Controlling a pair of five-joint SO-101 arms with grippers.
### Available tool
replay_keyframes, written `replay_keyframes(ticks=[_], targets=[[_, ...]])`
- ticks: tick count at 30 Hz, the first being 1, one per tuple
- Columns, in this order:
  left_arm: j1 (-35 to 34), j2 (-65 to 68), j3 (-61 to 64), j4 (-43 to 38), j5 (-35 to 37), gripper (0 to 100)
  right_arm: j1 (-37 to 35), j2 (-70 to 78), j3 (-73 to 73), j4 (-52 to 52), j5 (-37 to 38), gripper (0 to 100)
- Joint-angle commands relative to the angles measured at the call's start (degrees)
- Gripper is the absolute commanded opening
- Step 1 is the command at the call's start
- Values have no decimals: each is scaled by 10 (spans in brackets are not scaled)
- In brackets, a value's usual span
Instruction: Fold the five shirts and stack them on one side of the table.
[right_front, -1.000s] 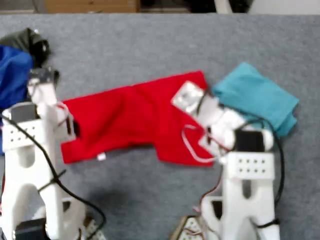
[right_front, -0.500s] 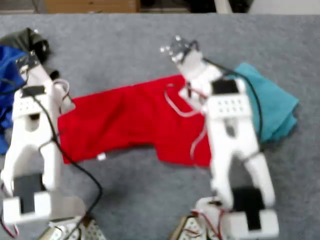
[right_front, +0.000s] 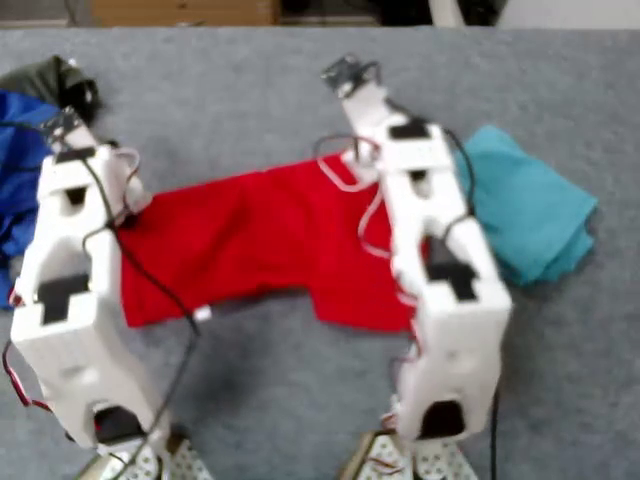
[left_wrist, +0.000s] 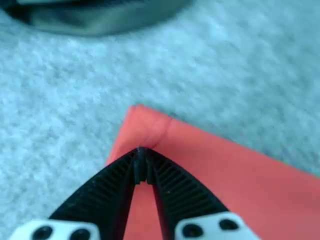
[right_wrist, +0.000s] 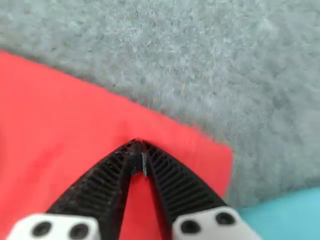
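Observation:
A red shirt (right_front: 250, 240) lies spread flat across the middle of the grey table. My left arm (right_front: 70, 250) stretches over its left end. The left gripper (left_wrist: 141, 151) is shut, its tips pinching the cloth just inside a corner (left_wrist: 137, 112), where the fabric puckers. My right arm (right_front: 430, 230) stretches over the shirt's right part. The right gripper (right_wrist: 136, 145) is shut too, its tips down on the red shirt (right_wrist: 60, 130) close to the far right corner. In the high view the arms cover both sets of fingertips.
A folded teal shirt (right_front: 520, 210) lies right of the red one, just short of it; its edge (right_wrist: 285, 215) is close to the right gripper. A blue shirt (right_front: 15, 180) and a dark garment (right_front: 55, 80) are heaped at the far left. Bare grey table lies beyond.
Both arms have stretched out from the near side towards the far edge of the red shirt. The shirt has stayed nearly in place; its far right corner has shifted slightly left.

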Motion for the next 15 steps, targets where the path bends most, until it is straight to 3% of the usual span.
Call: replay_keyframes(ticks=[1,8,15], targets=[[-34,19,-48,4,0,19,29,61,-88,0,-3,4],[-65,48,-82,4,-1,19,44,122,-196,81,32,4],[-18,47,-124,47,-1,19,28,117,-233,142,62,4]])
